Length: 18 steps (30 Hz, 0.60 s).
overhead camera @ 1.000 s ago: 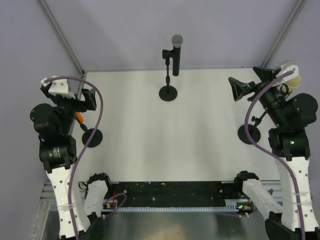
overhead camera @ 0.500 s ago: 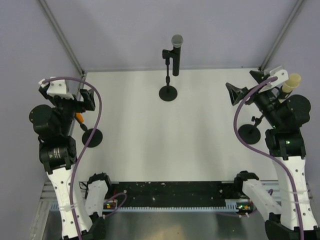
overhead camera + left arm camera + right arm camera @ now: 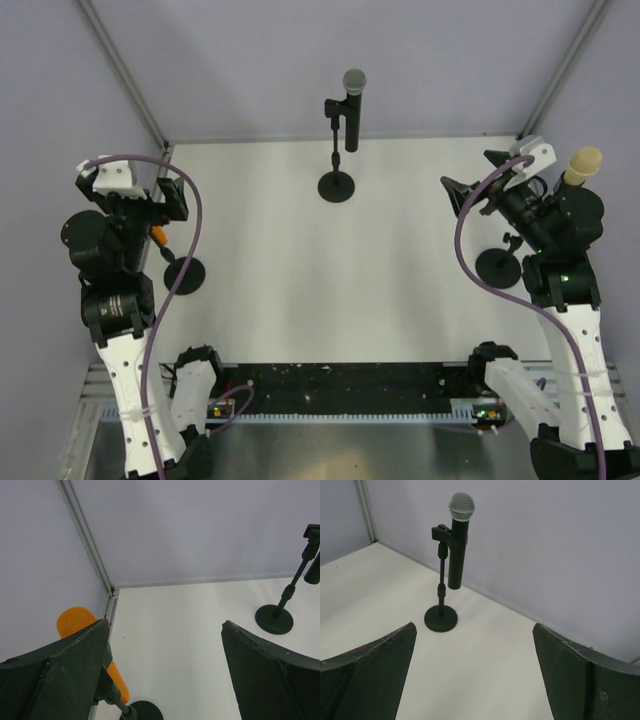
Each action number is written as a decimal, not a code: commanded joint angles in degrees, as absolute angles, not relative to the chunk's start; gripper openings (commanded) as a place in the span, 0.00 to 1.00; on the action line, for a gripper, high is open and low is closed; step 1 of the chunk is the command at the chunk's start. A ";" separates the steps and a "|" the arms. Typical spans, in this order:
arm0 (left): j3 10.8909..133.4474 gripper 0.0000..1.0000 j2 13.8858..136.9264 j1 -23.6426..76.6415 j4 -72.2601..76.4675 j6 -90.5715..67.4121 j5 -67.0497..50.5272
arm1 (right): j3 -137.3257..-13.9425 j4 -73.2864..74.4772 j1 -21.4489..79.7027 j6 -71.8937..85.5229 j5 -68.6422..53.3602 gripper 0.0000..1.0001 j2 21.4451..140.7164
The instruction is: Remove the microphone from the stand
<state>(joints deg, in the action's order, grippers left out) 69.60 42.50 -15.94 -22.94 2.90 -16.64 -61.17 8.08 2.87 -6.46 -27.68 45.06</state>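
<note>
Pale walls close round a white bench (image 3: 300, 300) carrying three small stands. Your right hand (image 3: 472, 178) is released, its jaws spread wide with nothing between them. Its wrist view looks between the fingers at the black microphone (image 3: 459, 540), so I take that one as your target. The microphone is clipped near its head, close to upright, with its body alongside the pole of its stand (image 3: 440, 618). It sits at the far middle of the bench, well apart from both hands. A beige microphone (image 3: 582, 163) stands just beside your right wrist, so mind that arm when it reaches. Your left hand (image 3: 165, 630) is likewise released and empty. It hovers near an orange microphone (image 3: 75, 625), perhaps placed there to brace a base later.
</note>
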 commanded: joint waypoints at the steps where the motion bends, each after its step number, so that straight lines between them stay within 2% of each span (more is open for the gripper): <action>1: 68.47 0.99 41.75 -16.35 -18.81 2.37 -14.42 | -60.91 4.92 3.16 -6.86 -29.09 0.99 44.12; 18: 66.97 0.99 43.86 -16.35 -14.85 1.40 -10.03 | -54.85 -1.84 3.25 -6.07 -31.29 0.99 43.42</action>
<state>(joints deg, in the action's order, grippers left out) 68.05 43.51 -16.10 -18.46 2.35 -13.54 -55.40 3.09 2.87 -6.42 -29.50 44.16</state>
